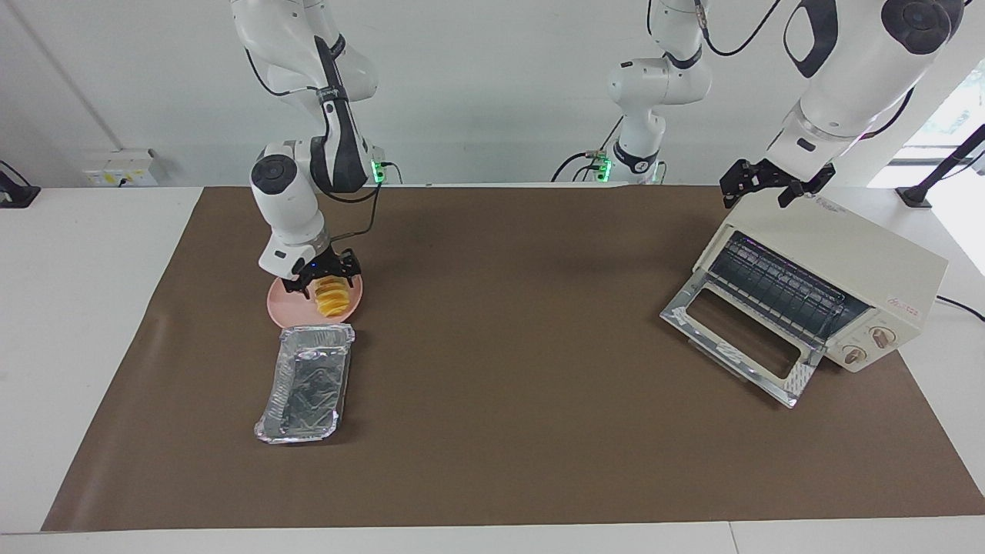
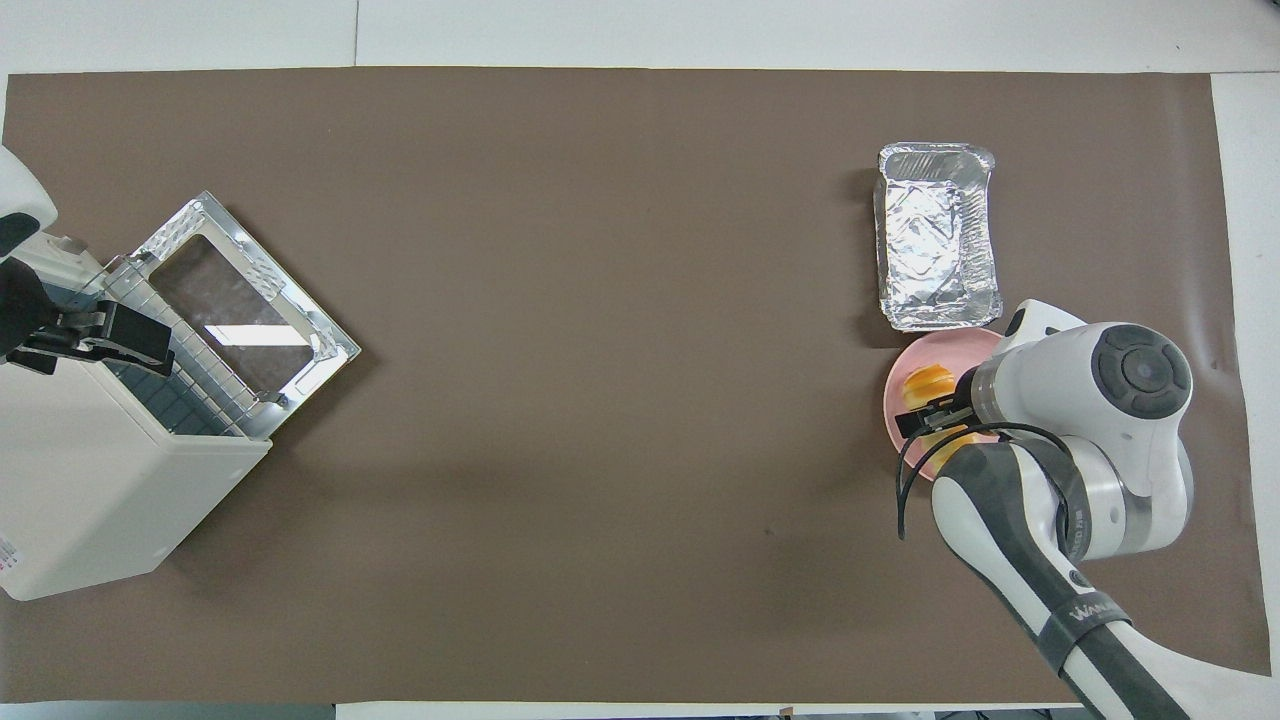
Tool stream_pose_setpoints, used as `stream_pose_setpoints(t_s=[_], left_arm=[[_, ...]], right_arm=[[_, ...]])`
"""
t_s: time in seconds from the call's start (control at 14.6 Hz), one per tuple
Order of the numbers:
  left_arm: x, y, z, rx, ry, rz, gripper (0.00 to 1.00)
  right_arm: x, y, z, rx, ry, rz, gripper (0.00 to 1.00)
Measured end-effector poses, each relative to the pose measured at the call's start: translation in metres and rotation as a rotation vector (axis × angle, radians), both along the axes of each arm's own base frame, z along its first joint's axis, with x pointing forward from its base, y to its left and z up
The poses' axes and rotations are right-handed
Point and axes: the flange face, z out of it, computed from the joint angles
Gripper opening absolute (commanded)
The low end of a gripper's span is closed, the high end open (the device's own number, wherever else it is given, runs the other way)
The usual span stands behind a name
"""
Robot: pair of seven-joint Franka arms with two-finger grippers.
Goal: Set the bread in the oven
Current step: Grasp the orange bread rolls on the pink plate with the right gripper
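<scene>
Right fingers (image 1: 321, 282) astride bread (image 1: 332, 302) (on plate (image 1: 281, 302)) — open

A yellow-orange bread (image 1: 332, 298) with crosswise ridges is seen on a round pink plate (image 1: 282, 302). A crinkled silver foil tray (image 1: 305, 382) is seen beside it. The oven (image 1: 831, 286) is cream-white, with a dark wire rack and a glass door framed in shiny metal. The table (image 1: 508, 369) is covered in plain brown, with white edges.

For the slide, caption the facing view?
Right gripper straddles the bread on its pink plate; oven door down.
</scene>
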Motion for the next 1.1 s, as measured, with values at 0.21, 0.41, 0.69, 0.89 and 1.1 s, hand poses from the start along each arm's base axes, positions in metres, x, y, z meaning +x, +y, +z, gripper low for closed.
stream_pose_setpoints(t_s=[0.21,0.41,0.69,0.89,1.1], left_arm=[[0.0,0.0,0.0,0.0,0.0,0.0,1.0],[0.0,0.0,0.0,0.0,0.0,0.0,1.0],[0.0,0.0,0.0,0.0,0.0,0.0,1.0],[0.0,0.0,0.0,0.0,0.0,0.0,1.0],[0.0,0.0,0.0,0.0,0.0,0.0,1.0]], right_arm=[[0.0,0.0,0.0,0.0,-0.002,-0.001,0.0],[0.0,-0.001,0.0,0.0,-0.002,-0.001,0.0],[0.006,-0.002,0.01,-0.002,0.017,-0.005,0.0],[0.027,-0.002,0.054,-0.01,0.079,-0.011,0.0],[0.057,-0.003,0.121,-0.012,0.083,-0.019,0.0]])
